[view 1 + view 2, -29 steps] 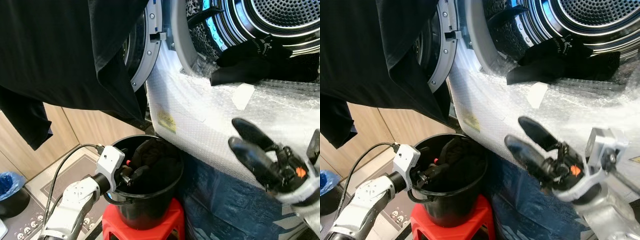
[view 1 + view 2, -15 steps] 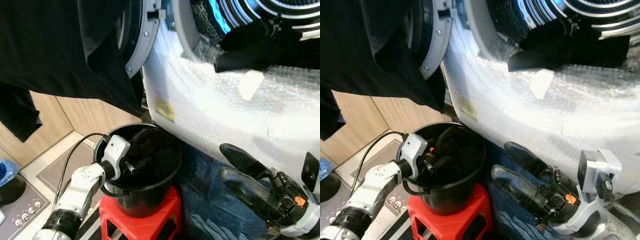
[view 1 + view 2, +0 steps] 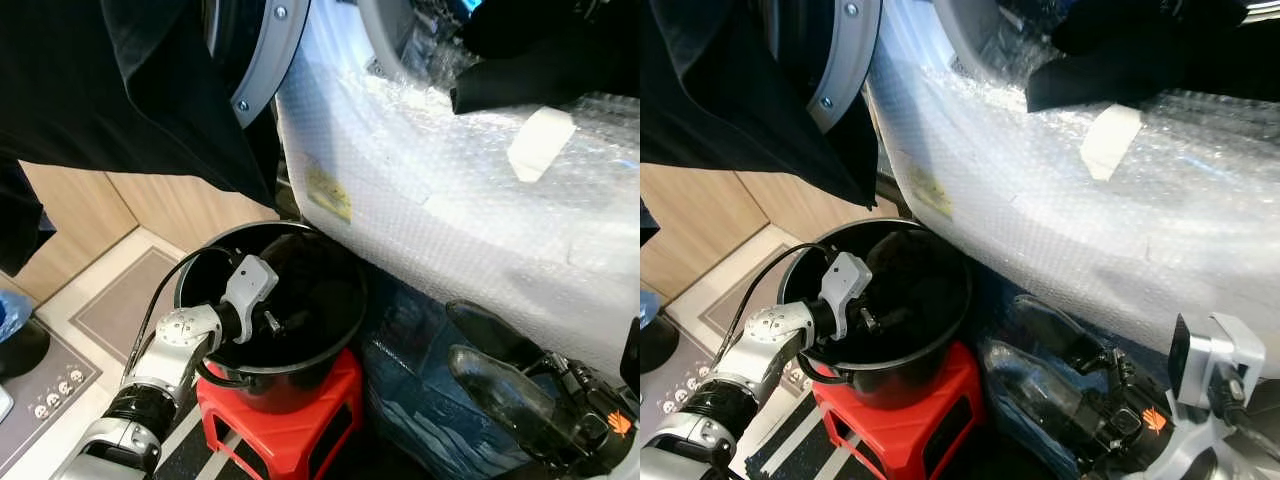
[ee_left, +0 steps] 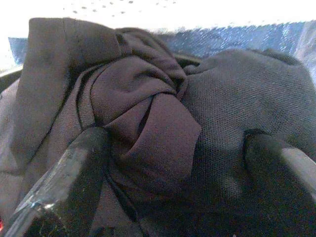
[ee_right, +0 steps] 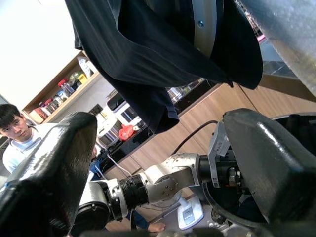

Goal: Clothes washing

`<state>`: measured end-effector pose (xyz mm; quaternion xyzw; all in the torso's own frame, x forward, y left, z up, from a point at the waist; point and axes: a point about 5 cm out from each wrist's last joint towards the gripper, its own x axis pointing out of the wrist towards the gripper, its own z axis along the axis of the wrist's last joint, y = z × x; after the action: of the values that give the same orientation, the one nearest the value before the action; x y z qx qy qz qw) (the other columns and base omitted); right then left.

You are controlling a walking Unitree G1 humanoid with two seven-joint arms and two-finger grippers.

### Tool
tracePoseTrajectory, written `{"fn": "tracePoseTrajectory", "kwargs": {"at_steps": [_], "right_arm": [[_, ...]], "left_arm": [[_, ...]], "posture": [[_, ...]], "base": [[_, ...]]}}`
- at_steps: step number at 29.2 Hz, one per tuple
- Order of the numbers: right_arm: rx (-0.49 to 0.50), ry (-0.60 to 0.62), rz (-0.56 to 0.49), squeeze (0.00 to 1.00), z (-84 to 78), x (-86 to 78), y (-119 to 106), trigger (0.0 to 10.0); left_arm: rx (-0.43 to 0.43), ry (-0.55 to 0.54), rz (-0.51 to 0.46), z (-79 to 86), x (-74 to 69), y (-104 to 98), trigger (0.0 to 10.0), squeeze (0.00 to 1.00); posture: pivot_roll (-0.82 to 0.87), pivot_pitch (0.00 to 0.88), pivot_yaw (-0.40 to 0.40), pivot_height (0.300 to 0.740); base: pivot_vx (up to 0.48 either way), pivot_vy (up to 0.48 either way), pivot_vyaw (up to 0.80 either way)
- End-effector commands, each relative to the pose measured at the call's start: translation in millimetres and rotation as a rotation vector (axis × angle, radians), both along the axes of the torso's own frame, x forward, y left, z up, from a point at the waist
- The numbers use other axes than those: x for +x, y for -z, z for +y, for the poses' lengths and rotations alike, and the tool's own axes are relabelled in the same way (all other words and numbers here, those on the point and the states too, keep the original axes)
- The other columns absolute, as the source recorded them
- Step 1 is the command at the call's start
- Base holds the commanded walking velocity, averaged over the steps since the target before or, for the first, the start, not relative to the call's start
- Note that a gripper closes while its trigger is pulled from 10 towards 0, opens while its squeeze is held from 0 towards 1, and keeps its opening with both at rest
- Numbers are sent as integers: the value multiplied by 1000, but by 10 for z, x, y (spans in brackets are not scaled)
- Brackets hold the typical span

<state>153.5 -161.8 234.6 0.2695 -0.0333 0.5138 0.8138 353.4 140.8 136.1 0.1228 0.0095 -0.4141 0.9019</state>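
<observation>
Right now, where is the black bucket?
The black bucket sits on a red stool, low at the robot's left-centre under the bubble-wrapped washer front. The left gripper reaches inside it.

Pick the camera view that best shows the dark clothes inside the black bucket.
Left wrist view: the dark clothes fill it, folds sharp, between the open left gripper fingers. Both eye views show just a dark heap in the black bucket.

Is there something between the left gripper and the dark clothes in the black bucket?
Nothing visible. The left gripper is already inside the black bucket, its open fingers on either side of the dark clothes.
</observation>
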Motion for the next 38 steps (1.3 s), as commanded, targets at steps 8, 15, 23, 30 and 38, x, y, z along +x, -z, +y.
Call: {"fn": "tracePoseTrajectory", "kwargs": {"at_steps": [8,15,23,30,38], "right_arm": [[-2,5,-18,0,-1,-76,-80,10000],[1,7,-15,0,-2,-64,-86,10000],[2,16,-15,0,-13,-55,-97,10000],[3,23,-18,0,-13,-46,-97,10000],[7,29,-24,0,-6,-27,-96,10000]], "left_arm": [[-9,-44,-37,198,10,-30,0,0],[3,-62,-83,256,28,-109,0,0],[4,-66,-96,289,41,-140,0,0],[4,-68,-112,300,47,-166,0,0],[-8,-80,-140,348,66,-255,0,0]], "posture": [[-190,381,31,740],[-186,380,29,740],[-184,376,27,740],[-183,371,29,740],[-180,360,32,740]], "base": [[0,0,0],[0,0,0],[0,0,0],[0,0,0],[0,0,0]]}}
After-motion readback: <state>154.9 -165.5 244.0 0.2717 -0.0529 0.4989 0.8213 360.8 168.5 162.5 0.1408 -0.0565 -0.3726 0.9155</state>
